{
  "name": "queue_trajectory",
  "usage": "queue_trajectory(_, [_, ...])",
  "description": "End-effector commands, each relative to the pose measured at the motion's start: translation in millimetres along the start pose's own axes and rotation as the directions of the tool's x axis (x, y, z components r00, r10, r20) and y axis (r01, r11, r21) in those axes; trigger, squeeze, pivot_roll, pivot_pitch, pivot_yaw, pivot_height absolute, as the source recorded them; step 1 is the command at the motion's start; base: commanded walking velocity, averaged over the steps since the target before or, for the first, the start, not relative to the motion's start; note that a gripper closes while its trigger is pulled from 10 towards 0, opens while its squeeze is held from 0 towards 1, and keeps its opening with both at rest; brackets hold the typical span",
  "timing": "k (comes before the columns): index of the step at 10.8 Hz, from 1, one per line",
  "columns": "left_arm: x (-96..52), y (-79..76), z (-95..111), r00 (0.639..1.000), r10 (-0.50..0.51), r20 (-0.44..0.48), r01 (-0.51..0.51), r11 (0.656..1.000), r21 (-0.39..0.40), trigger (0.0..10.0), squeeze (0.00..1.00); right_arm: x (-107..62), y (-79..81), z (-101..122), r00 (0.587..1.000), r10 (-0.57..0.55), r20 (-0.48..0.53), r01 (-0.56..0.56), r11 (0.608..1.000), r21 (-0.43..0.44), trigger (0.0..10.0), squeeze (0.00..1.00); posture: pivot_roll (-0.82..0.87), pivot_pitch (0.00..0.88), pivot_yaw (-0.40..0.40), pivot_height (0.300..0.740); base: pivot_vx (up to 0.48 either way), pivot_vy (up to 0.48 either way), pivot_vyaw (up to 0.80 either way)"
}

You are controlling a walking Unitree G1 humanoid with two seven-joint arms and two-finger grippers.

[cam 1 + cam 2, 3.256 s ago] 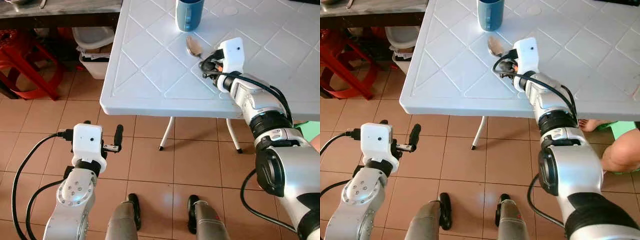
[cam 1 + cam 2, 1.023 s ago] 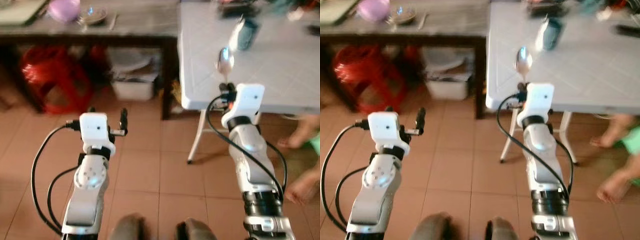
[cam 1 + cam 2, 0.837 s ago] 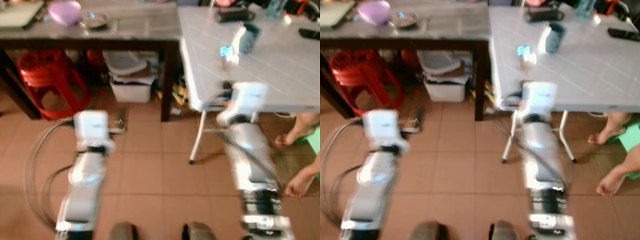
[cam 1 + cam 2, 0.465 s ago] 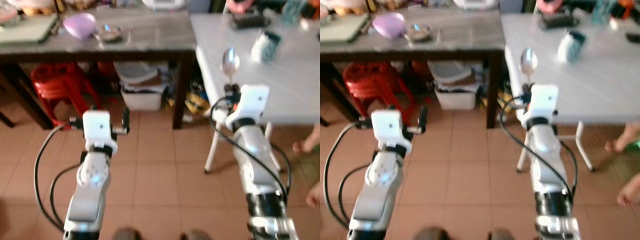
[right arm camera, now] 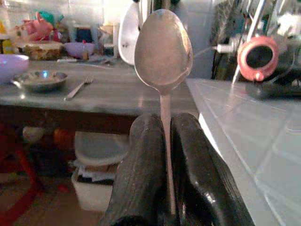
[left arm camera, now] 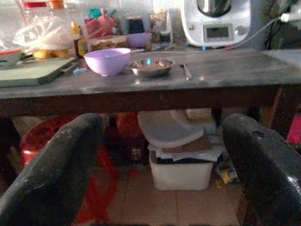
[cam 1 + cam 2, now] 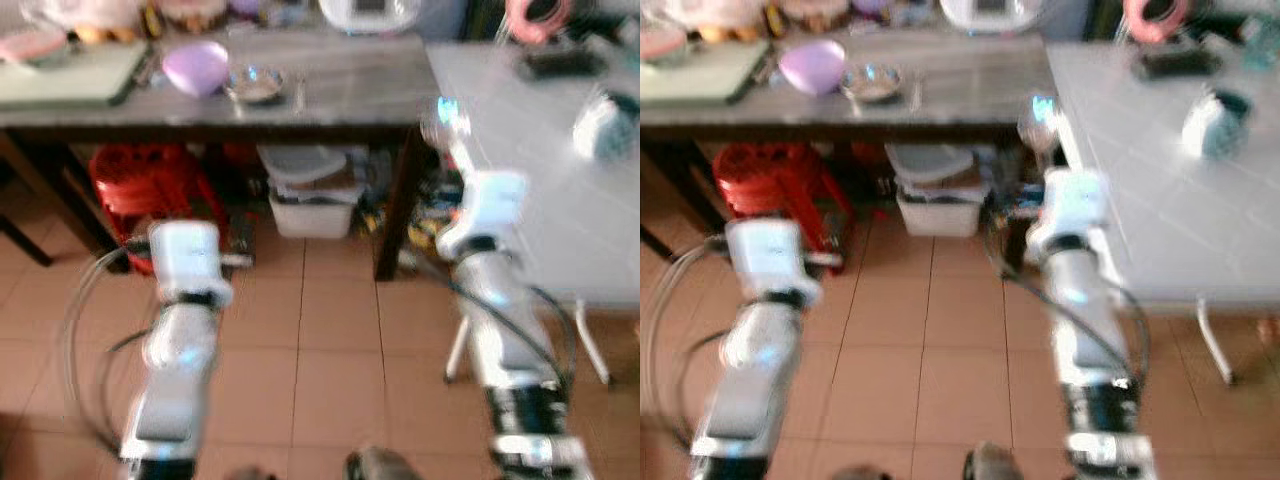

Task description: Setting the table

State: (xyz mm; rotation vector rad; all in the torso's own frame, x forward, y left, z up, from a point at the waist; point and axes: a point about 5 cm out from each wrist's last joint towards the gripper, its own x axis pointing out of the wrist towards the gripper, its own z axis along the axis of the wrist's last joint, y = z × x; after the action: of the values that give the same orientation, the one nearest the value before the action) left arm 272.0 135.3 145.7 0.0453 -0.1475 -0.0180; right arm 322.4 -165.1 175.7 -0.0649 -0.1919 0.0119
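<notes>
A metal spoon point(image 5: 163, 47) stands upright with its bowl up, its handle pinched by my right gripper point(image 5: 164, 123), which is shut on it. The spoon point(image 7: 440, 115) is held in the air near the corner where the white plastic table point(image 7: 540, 160) meets the dark wooden table point(image 7: 340, 95). A blue cup point(image 7: 605, 125) lies on the white table, blurred. My left gripper point(image 6: 162, 120) is open with nothing in it, held out over the tiled floor, a little above table height, and facing the dark table. On that table are a purple bowl point(image 6: 107, 61), a small metal bowl point(image 6: 151, 67) and a fork point(image 6: 185, 70).
A green cutting board point(image 7: 70, 80) lies at the dark table's left end. Below that table are a red stool point(image 7: 145, 185) and a white bin point(image 7: 315, 205) with a lid. A white appliance point(image 6: 216, 21) stands at the back. Tiled floor point(image 7: 320, 350) lies ahead.
The whole picture has shifted: the camera has swung left, so the dark table is more central and the white table further right. The spoon stays in my right gripper.
</notes>
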Motion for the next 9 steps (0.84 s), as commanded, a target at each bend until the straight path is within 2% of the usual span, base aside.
queue_trajectory(1, [-0.5,8.1,0.1,1.000,0.023,0.002,-0.023,0.999,0.030,10.0,0.00,2.5,10.1,6.6,0.999,0.035,0.028,-0.035,0.999,0.020,0.0,0.00,0.00,0.093,0.028,0.740,0.439,0.000,0.00])
queue_trajectory(9, [-2.0,5.7,-0.5,1.000,0.011,-0.006,-0.011,1.000,0.028,10.0,0.00,1.2,13.2,5.3,0.999,0.048,0.022,-0.049,0.998,0.028,0.0,0.00,0.01,0.104,0.033,0.740,0.440,0.000,0.00])
